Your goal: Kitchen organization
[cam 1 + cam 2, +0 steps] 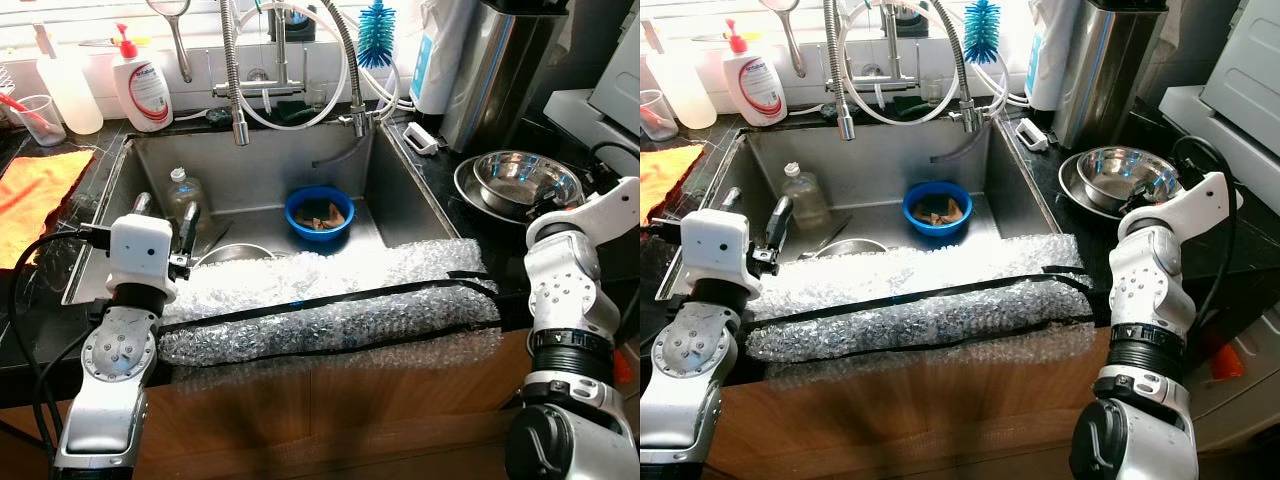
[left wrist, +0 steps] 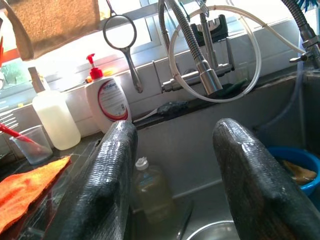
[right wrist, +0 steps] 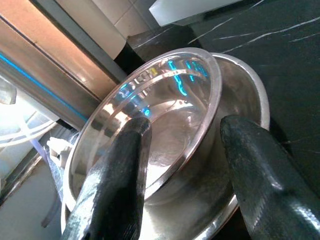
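Left eye view: left gripper [image 1: 164, 222] hovers over the sink's [image 1: 400, 190] near-left corner, near a small bottle [image 1: 183, 190]. Nested steel bowls [image 1: 522, 182] sit on the dark tabletop [image 1: 440, 180], right of the sink.

Left wrist view: fingers [image 2: 107, 185] spread, nothing between them — the bottle lies just ahead.

Right wrist view: right gripper [image 3: 182, 175], fingers parted, straddles the inner bowl's [image 3: 150, 125] rim; contact unclear.

Judgement: approach step (no grasp yet). Next move likely calls for closing on that rim. Inner bowl is tilted within the outer, mouth up; being round, no long axis.
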{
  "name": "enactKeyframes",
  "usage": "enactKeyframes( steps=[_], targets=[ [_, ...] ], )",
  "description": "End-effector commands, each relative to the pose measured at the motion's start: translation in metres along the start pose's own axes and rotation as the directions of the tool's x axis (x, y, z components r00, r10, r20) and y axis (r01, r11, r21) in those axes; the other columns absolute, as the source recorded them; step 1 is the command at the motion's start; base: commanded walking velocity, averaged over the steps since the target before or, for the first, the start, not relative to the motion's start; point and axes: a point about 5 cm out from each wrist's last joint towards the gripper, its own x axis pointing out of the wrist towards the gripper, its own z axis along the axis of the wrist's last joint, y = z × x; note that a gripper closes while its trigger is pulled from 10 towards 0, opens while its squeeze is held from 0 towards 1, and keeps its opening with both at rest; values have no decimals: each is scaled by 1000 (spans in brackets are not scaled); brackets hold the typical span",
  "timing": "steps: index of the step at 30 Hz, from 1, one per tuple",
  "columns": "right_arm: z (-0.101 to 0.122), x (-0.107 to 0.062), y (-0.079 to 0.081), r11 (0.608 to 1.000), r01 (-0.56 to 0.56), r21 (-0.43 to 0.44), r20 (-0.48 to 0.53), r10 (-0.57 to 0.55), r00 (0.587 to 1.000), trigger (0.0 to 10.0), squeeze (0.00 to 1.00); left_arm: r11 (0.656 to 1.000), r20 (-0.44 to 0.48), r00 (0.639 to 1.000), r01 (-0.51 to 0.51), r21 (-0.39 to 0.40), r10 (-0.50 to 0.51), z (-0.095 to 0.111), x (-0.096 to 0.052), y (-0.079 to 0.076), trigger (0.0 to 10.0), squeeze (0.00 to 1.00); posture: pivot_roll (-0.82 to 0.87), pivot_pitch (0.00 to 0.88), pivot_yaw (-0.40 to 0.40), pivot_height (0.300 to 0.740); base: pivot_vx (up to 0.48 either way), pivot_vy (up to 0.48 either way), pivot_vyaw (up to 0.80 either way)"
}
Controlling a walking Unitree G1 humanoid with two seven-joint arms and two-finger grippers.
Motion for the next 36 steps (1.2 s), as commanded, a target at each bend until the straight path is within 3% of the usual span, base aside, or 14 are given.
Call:
enactKeyframes(
  steps=[1, 14, 19, 36],
  targets=[
    [-2, 2, 0, 1000, 24, 6, -9, -24, 1000, 10000, 0, 1000, 40, 999, -4, 27, 3, 8, 3, 1, 10000, 0, 61, 55, -7, 740, 0, 0, 0],
    [4, 5, 5, 999, 35, 33, 9, -35, 999, 10000, 0, 1000, 45, 999, -19, 23, 18, 9, 7, 2, 10000, 0, 57, 50, -4, 740, 0, 0, 0],
    [3, 7, 9, 999, 12, 30, -13, -11, 1000, 10000, 0, 999, 44, 998, -41, 30, 40, 9, 9, 9, 10000, 0, 59, 52, -5, 740, 0, 0, 0],
    [2, 7, 17, 999, -18, 34, -36, 19, 999, 10000, 0, 999, 53, 998, -42, 23, 41, 11, 11, 5, 10000, 0, 54, 51, -9, 740, 0, 0, 0]
  ],
)
